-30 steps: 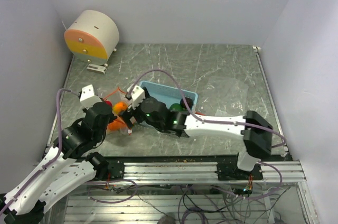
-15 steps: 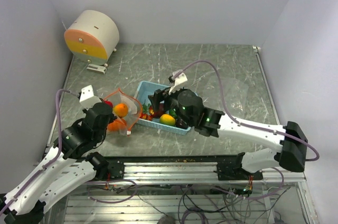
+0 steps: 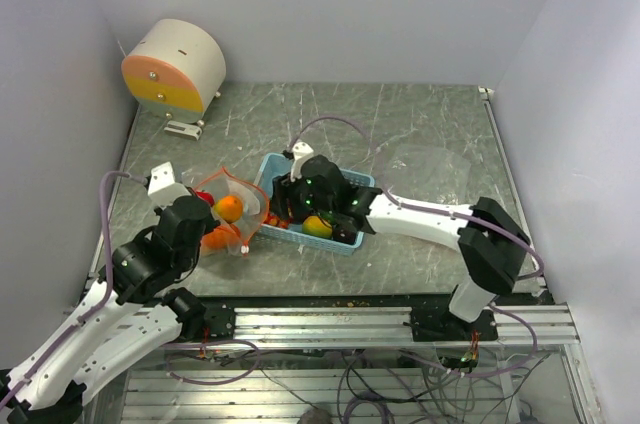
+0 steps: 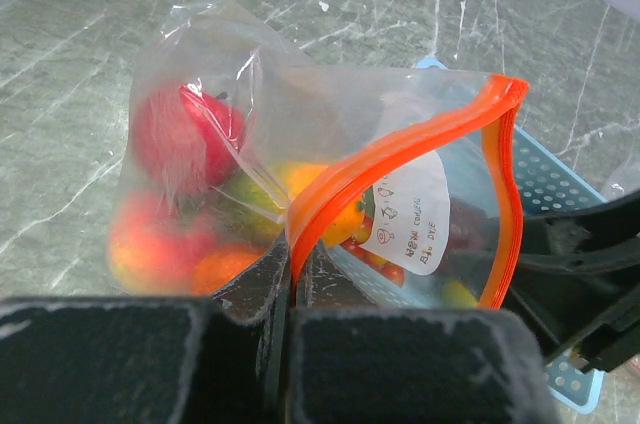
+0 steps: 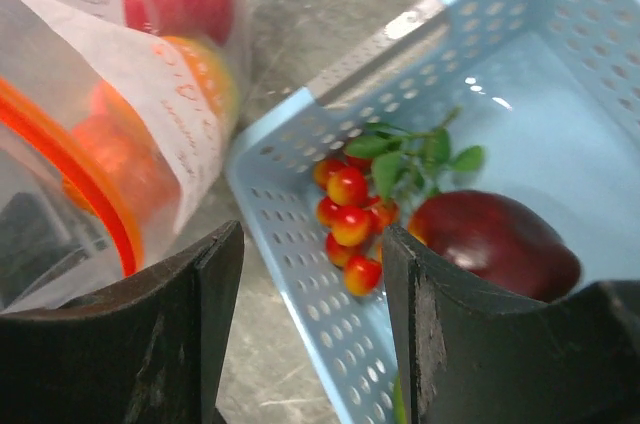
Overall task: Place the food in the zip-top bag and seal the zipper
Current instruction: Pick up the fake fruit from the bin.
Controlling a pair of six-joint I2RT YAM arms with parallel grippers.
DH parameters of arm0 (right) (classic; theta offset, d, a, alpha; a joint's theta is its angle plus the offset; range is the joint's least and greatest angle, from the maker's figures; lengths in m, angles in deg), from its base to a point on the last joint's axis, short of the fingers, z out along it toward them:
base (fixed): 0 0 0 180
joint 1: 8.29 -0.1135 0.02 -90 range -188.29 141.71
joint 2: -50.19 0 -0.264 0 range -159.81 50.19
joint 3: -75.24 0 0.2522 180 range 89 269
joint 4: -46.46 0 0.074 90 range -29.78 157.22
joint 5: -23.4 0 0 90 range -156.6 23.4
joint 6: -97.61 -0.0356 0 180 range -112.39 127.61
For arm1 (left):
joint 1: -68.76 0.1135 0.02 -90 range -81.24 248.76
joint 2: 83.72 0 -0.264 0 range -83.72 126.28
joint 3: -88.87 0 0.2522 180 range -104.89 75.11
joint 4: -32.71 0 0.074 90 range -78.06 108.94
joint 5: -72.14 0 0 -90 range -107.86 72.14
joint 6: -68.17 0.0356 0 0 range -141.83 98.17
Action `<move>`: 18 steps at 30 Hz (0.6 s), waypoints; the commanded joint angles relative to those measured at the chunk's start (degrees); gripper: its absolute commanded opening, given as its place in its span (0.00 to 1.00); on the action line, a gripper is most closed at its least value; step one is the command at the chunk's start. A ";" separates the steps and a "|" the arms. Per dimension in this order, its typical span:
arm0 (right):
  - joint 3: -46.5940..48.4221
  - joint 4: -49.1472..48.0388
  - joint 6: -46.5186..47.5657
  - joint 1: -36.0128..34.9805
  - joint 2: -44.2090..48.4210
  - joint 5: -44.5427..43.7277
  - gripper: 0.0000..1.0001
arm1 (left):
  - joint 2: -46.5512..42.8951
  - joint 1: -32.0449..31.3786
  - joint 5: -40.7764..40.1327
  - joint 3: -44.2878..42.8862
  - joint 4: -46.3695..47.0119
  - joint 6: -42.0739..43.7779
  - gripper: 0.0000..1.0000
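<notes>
A clear zip-top bag with an orange zipper holds red, orange and yellow-green food; it also shows in the top view. My left gripper is shut on the zipper edge and holds the mouth open. My right gripper is open and empty, over the left end of the light blue basket. In the basket lie a cluster of small red-yellow fruits with green leaves and a dark red piece. A yellow-green piece shows there in the top view.
A round beige and orange device stands at the back left. A crumpled clear plastic sheet lies right of the basket. White walls close in the table on three sides.
My right arm swung from the bag's mouth back over the basket, then its gripper shifted left to the basket's left end. The bag now stands open with an orange piece inside. The left arm held still.
</notes>
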 commanded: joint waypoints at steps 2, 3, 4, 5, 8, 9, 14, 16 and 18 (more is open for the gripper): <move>7.73 2.84 1.46 0.41 -7.04 9.64 0.57 | -1.62 -0.07 -0.82 -0.55 0.04 -0.16 0.07; 8.87 3.88 1.34 0.41 -8.51 8.95 0.57 | -2.01 -0.07 -0.81 -0.71 -0.13 -0.16 0.07; 9.86 5.19 1.36 0.48 -9.86 7.92 0.57 | -2.48 -0.07 -0.85 -0.76 -0.25 -0.16 0.07; 10.87 6.19 1.45 0.50 -11.13 6.92 0.57 | -2.92 -0.07 -0.84 -0.77 -0.32 -0.16 0.07; 13.93 10.12 1.83 0.67 -14.14 4.98 0.55 | -3.82 -0.07 -0.50 -0.86 -0.20 0.21 0.07; 14.56 11.36 1.91 0.68 -14.82 4.68 0.53 | -3.87 -0.07 -0.44 -0.98 -0.23 0.32 0.07; 14.44 14.92 2.26 0.68 -15.49 3.44 0.53 | -3.47 -0.07 -0.43 -1.12 -0.24 0.45 0.07; 14.32 15.87 2.64 0.68 -16.05 3.48 0.53 | -3.49 -0.07 -0.43 -1.11 -0.23 0.47 0.07; 14.09 16.17 2.99 0.64 -16.96 3.81 0.54 | -3.84 -0.07 -0.48 -1.06 -0.35 0.37 0.07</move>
